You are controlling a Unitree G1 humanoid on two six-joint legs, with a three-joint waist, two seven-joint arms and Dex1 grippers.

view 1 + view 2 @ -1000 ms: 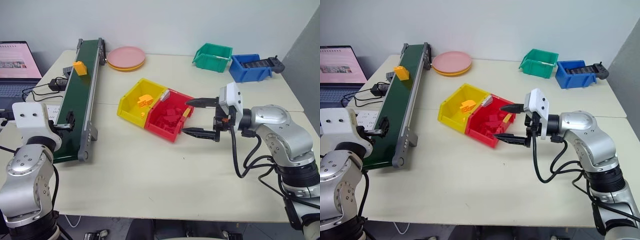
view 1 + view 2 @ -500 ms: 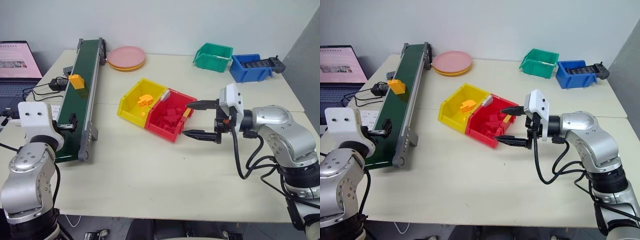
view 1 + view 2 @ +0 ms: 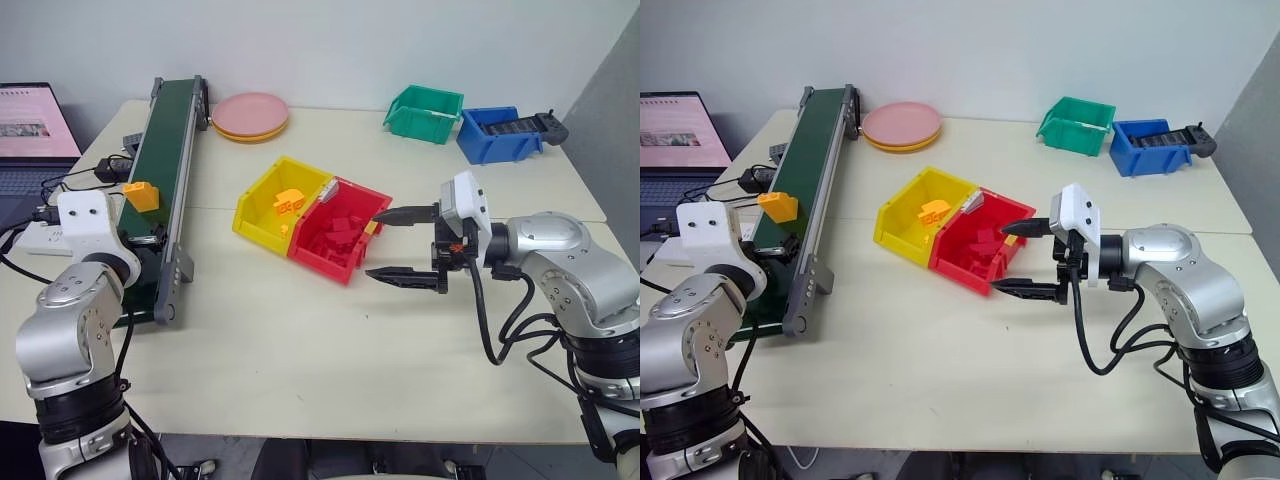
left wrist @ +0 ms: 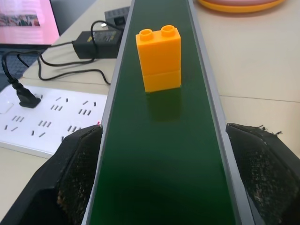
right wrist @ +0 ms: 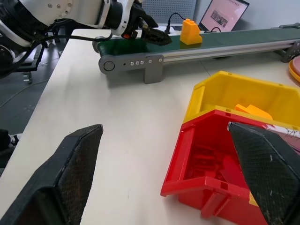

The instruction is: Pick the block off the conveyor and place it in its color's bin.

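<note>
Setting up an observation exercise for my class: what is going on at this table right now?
A humanoid robot is sorting toy bricks. A yellow-orange block stands on the green conveyor, and the left gripper waits open at the belt's near end, not touching it. The right gripper hovers open beside the joined yellow bin and red bin, which already hold bricks.

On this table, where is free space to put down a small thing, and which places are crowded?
Free: the near part of the table, between the conveyor and the right gripper; also the strip between the pink plates and the green bin. Crowded: left of the conveyor, with cables and a power strip, and around the joined yellow bin and red bin.
</note>
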